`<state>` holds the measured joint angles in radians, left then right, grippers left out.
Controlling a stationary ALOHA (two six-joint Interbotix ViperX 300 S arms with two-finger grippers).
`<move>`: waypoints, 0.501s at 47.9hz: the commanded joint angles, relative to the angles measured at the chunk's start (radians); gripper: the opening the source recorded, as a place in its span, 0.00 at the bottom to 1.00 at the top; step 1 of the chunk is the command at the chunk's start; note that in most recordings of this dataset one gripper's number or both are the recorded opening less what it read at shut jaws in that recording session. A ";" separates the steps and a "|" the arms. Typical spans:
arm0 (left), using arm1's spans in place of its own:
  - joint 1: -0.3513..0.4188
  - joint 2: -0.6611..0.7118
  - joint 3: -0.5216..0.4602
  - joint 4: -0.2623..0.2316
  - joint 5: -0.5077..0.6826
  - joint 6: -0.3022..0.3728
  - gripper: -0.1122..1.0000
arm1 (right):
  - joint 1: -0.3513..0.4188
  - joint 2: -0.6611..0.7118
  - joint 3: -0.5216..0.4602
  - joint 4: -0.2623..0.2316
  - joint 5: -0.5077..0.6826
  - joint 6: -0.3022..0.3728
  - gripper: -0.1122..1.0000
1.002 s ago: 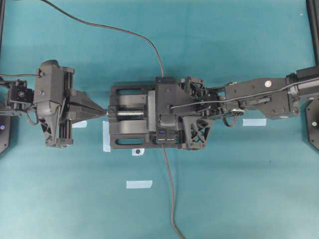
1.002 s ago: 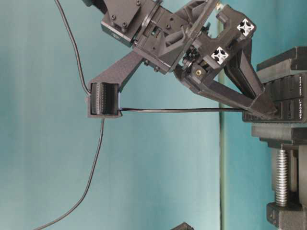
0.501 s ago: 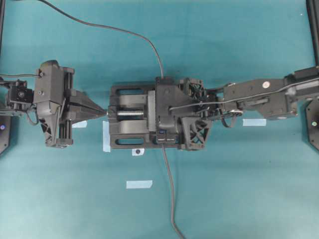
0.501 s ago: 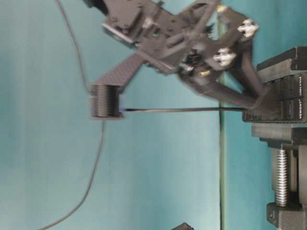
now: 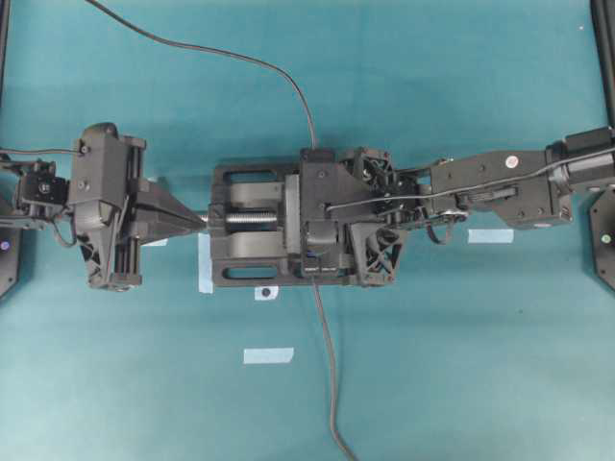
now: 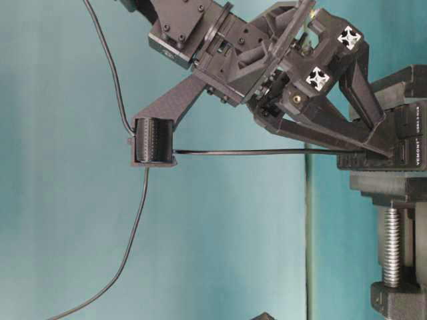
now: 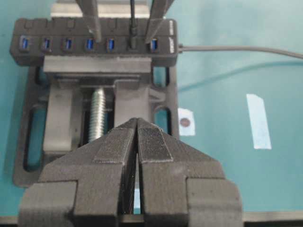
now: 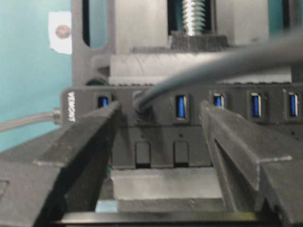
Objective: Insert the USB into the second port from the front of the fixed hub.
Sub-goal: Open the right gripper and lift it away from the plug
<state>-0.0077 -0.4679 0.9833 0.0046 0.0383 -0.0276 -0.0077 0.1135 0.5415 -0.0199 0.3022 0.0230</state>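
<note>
While the right gripper sat over the fixed hub at frame centre in the overhead view, open teal table ran wide along the top and bottom of that frame, w/ only bits of pale tape and cable on it. Its jaws were spread apart, one finger each side of the USB, gripping nothing; the fingertips sat right at the hub's face, contact unclear. The left gripper sat mid-left in the overhead view, jaws pressed together w/ nothing between, tip right by the end of the vise screw.

Overhead, the hub was nearly all hidden under the right gripper. The left wrist view showed the whole row: USB seated in the 2nd port from the right end of the strip in that frame, one blue port past it toward the hub's own cable. The right wrist view showed the same from the other side, 2nd port from the left, next to the white lettering. The table-level view alone showed the cable running level out of the hub to a black ribbed spool-like piece at mid-left, then drooping to lower left.

The USB looked small, black, mostly sunk into the port; cable thin, dark grey. The hub was a long black strip clamped in the vise, w/ blue ports and square buttons.
</note>
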 commanded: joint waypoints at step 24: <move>-0.003 -0.005 -0.020 0.000 -0.009 -0.002 0.10 | 0.008 -0.075 -0.002 0.003 0.020 0.008 0.84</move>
<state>-0.0092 -0.4694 0.9833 0.0046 0.0383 -0.0276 -0.0031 0.0782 0.5476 -0.0199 0.3175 0.0230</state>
